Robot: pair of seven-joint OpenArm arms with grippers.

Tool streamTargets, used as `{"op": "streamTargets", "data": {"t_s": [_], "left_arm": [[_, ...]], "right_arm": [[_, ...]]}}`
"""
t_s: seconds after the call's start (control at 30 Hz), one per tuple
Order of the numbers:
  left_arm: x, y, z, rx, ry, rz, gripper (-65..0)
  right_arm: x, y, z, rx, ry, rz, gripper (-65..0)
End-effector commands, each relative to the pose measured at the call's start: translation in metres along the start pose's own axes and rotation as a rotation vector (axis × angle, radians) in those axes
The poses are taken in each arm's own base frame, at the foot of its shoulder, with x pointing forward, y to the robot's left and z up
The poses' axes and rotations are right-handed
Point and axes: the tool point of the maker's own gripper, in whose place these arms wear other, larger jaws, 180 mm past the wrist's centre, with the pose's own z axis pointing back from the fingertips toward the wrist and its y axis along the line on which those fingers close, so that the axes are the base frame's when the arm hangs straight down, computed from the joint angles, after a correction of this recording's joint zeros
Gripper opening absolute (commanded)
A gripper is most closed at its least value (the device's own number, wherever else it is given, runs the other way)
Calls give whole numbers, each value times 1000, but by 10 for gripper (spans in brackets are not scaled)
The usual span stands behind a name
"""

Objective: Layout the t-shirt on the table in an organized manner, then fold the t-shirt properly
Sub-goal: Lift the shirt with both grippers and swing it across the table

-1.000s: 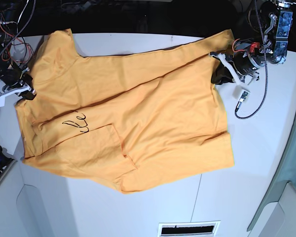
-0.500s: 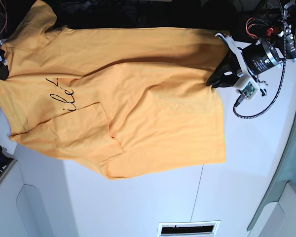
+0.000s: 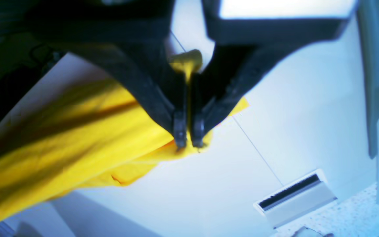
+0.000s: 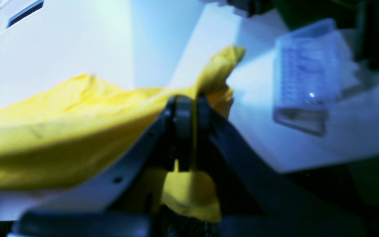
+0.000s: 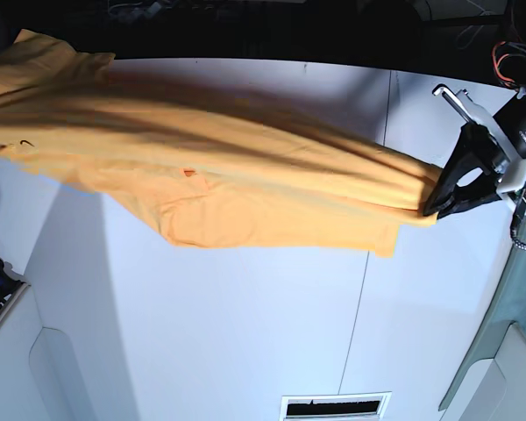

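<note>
White table (image 5: pixel 245 333) fills most of the base view, with the t-shirt (image 5: pixel 228 167) stretched across the upper half, lifted into long folds. At the right edge, the left gripper (image 5: pixel 430 209) is pinched tight on one end. The right gripper (image 4: pixel 187 131) is clamped on the cloth too, fabric bunched between its fingers.

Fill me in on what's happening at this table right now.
Two robot arms hold the t-shirt stretched between them above the table. The left gripper is shut on one edge of the fabric, the right gripper on the opposite end. The shirt hangs lifted and bunched into long folds, not yet laid flat, and no fold has been made.
</note>
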Motion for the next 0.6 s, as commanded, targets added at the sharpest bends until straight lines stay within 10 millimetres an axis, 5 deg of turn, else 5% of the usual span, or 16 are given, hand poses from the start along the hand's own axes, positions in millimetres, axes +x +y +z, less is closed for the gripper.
{"op": "streamTargets", "data": {"t_s": [0.0, 0.23, 0.37, 0.57], "left_arm": [[20, 4, 6, 13, -64, -21, -650], [34, 64, 19, 262, -106, 34, -650], [35, 84, -8, 263, -141, 55, -650], [-34, 117, -85, 242, -14, 168, -650]], "right_arm": [[22, 0, 7, 5, -72, 29, -650], [63, 7, -11, 7, -199, 97, -650], [93, 30, -63, 36, -233, 176, -650], [98, 50, -164, 75, -138, 186, -650]]}}
